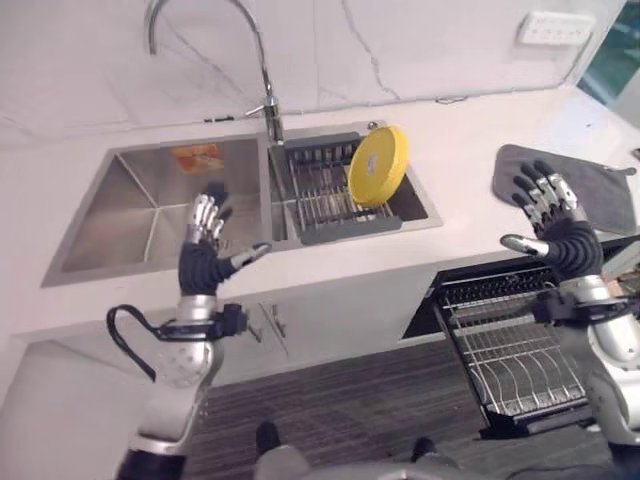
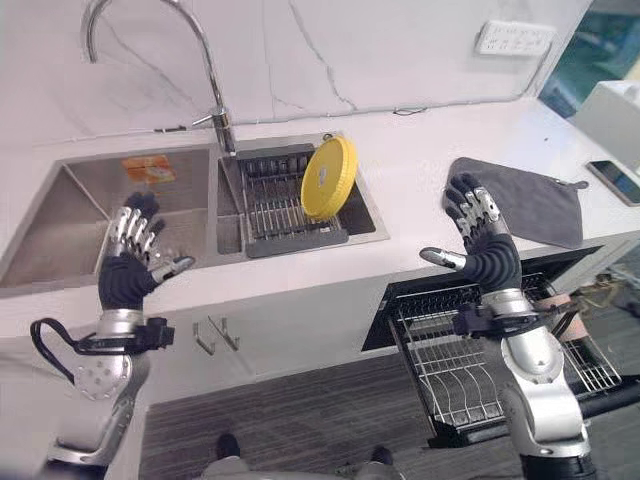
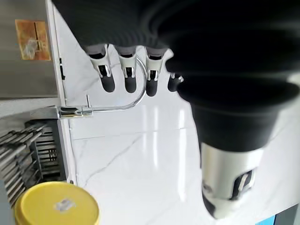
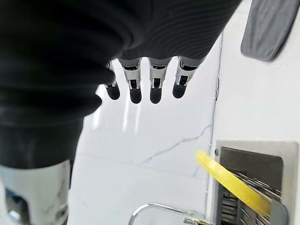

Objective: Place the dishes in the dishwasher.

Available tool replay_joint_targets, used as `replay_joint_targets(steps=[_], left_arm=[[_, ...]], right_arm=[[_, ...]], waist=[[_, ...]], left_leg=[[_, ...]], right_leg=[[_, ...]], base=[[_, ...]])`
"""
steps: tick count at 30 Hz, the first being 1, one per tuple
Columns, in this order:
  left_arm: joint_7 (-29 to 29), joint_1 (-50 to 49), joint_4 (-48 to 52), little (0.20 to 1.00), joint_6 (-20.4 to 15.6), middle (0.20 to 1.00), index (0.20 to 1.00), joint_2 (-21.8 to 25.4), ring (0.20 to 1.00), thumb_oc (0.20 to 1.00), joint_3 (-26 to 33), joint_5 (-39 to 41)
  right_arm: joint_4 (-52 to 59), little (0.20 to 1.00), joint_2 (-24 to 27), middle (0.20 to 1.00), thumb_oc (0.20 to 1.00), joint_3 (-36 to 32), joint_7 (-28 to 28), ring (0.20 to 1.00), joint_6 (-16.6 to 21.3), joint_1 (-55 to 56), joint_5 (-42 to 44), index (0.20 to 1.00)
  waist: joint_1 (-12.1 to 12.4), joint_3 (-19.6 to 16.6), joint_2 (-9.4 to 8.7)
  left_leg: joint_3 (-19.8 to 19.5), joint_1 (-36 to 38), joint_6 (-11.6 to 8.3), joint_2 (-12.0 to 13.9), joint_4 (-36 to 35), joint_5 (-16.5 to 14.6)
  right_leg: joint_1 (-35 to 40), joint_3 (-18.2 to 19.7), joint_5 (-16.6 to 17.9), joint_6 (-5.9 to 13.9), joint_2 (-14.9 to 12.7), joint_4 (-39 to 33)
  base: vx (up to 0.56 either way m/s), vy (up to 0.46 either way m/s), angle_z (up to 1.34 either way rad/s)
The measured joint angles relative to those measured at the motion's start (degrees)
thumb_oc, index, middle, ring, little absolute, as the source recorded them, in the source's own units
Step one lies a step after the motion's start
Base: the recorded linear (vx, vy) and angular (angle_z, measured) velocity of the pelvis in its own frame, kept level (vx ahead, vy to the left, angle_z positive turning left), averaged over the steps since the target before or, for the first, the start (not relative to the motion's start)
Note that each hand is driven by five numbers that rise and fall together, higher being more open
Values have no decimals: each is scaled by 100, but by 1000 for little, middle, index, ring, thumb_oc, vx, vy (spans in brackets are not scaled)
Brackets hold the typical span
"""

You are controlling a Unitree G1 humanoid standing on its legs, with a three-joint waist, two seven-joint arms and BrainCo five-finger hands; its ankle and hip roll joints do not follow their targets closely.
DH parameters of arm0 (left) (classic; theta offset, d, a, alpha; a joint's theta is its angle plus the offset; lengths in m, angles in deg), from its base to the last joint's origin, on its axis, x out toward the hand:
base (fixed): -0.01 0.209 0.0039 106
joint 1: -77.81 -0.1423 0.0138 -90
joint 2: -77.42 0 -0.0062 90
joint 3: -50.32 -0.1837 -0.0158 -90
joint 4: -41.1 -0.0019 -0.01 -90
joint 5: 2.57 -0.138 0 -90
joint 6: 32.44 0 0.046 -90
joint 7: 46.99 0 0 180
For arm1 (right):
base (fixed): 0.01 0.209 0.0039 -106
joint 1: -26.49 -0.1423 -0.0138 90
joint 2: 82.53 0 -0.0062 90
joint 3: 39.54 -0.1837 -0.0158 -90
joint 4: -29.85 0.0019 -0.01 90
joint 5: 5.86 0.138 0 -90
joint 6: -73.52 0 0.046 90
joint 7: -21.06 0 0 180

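A yellow plate (image 1: 379,166) stands on edge in the dark drying rack (image 1: 318,192) inside the right basin of the steel sink (image 1: 120,210); it also appears as the plate (image 3: 56,205) and plate (image 4: 232,184) in the wrist views. My left hand (image 1: 205,245) is raised over the sink's front edge, fingers straight, holding nothing. To the right, my right hand (image 2: 480,238) hovers open above the counter edge, over the pulled-out dishwasher rack (image 2: 460,365), which holds no dishes.
A tall curved faucet (image 1: 262,75) rises behind the sink. A grey mat (image 2: 528,200) lies on the counter at the right, with a phone (image 2: 616,180) beyond it. A wall socket (image 2: 510,38) sits on the marble backsplash.
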Motion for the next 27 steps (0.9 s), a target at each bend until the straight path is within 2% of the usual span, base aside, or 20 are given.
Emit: replay_joint_targets(steps=[1, 2, 4, 5, 6, 7, 8, 9, 10, 13, 16, 18, 20, 22, 27], left_arm=[[27, 12, 4, 1000, -7, 1000, 1000, 5, 1000, 1000, 2, 11], [83, 45, 5, 1000, -3, 1000, 1000, 28, 1000, 1000, 29, 32], [168, 53, -50, 1000, 11, 1000, 1000, 53, 1000, 1000, 199, 219], [197, 49, -36, 1000, 26, 1000, 1000, 79, 1000, 1000, 272, 295], [220, 53, -30, 1000, 51, 1000, 1000, 70, 1000, 1000, 238, 297], [282, 57, -25, 1000, 69, 1000, 1000, 63, 1000, 1000, 193, 295], [318, 92, -30, 1000, 77, 1000, 1000, 72, 1000, 1000, 198, 293], [310, 192, -37, 1000, 75, 1000, 1000, 70, 1000, 1000, 112, 279], [311, 266, -44, 1000, 75, 1000, 1000, 74, 1000, 1000, -6, 273], [307, 479, -128, 1000, 47, 1000, 1000, 92, 1000, 1000, -89, 269], [321, 703, -308, 1000, 11, 1000, 1000, 156, 1000, 1000, -19, 269], [350, 712, -307, 1000, -20, 1000, 1000, 278, 1000, 1000, 18, 270], [385, 704, -305, 1000, -23, 1000, 1000, 342, 1000, 1000, 21, 273], [408, 710, -305, 1000, -22, 1000, 1000, 377, 1000, 1000, 4, 271], [428, 741, -307, 1000, -20, 1000, 1000, 406, 1000, 1000, -240, 273]], right_arm=[[-9, 1000, 58, 1000, 1000, 5, -59, 1000, -8, -18, 6, 1000], [-17, 1000, 97, 1000, 1000, -46, -197, 1000, -44, 21, 4, 1000], [-106, 1000, 200, 1000, 1000, 22, -463, 1000, -90, 42, 75, 1000], [-110, 1000, 204, 1000, 1000, -22, -563, 1000, -163, 69, 182, 1000], [-117, 1000, 195, 1000, 1000, -32, -621, 1000, -180, 52, 240, 1000], [-114, 1000, 179, 1000, 1000, -32, -646, 1000, -185, 45, 239, 1000], [-118, 1000, 159, 1000, 1000, -16, -668, 1000, -192, 44, 235, 1000], [-115, 1000, 132, 1000, 1000, -15, -688, 1000, -190, 40, 210, 1000], [-120, 1000, 122, 1000, 1000, -5, -706, 1000, -190, 43, 179, 1000], [-162, 1000, 82, 1000, 1000, -3, -824, 1000, -190, -147, 165, 1000], [-180, 1000, -89, 1000, 1000, 87, -846, 1000, -323, -391, 177, 1000], [-184, 1000, -311, 1000, 1000, 144, -722, 1000, -457, -430, 239, 1000], [-185, 1000, -480, 1000, 1000, 211, -620, 1000, -556, -431, 250, 1000], [-188, 1000, -491, 1000, 1000, 223, -564, 1000, -618, -503, 465, 1000], [-909, 1000, -402, 1000, 1000, 334, 37, 1000, -651, -976, 530, 1000]], waist=[[-45, -74, 95], [-79, -81, 106], [-13, -117, -137], [5, -131, -274], [10, -124, -367], [21, -119, -362], [-10, -115, -172], [-20, -115, -55], [-36, -130, -4], [-181, -137, -144], [-107, -142, -318], [11, -136, -378], [59, -136, -357], [142, -141, -437], [180, -139, -394]], left_leg=[[0, 13, -19, 64, -14, -12], [49, -60, -82, 202, 225, 98], [-66, -325, -182, 301, 688, 619], [-59, -509, -147, 321, 868, 859], [-97, -710, -212, 304, 1109, 785], [-28, -762, -263, 133, 1112, 467], [366, -456, -87, -40, 383, 272], [403, -215, 87, -161, -140, 411], [380, -85, 176, -259, -363, 352], [263, 89, 181, -769, -764, 90], [182, 94, 447, -1223, -776, -100], [129, 78, 519, -1416, -848, -221], [58, 99, 603, -1431, -962, -175], [86, 70, 613, -1476, -947, -165], [71, 40, 550, -1398, -940, -89]], right_leg=[[26, -107, -99, -74, 144, 72], [82, -165, -223, -172, 242, 95], [49, -156, -281, -397, 212, 230], [82, -190, -341, -447, 222, 166], [175, -205, -231, -517, 200, 46], [181, -287, -212, -493, 157, 21], [206, -302, -182, -443, 215, 84], [241, -312, -199, -418, 259, 124], [247, -323, -216, -390, 216, 182], [276, -458, -149, -254, -166, 255], [253, -483, -74, -165, -646, 500], [202, -479, -2, -62, -846, 625], [16, -455, 63, 37, -923, 912], [139, -451, 128, 93, -908, 670], [201, -464, 128, 110, -792, 513]], base=[[243, -580, 40], [129, -356, 17], [116, -226, 7], [109, -70, 21], [126, 92, 21], [115, 247, 17], [102, 309, 15], [46, 352, 12], [46, 247, 22], [7, 289, 28], [20, 256, 33], [28, 181, 21], [32, 143, 17], [12, 78, -4], [23, 23, -1]])
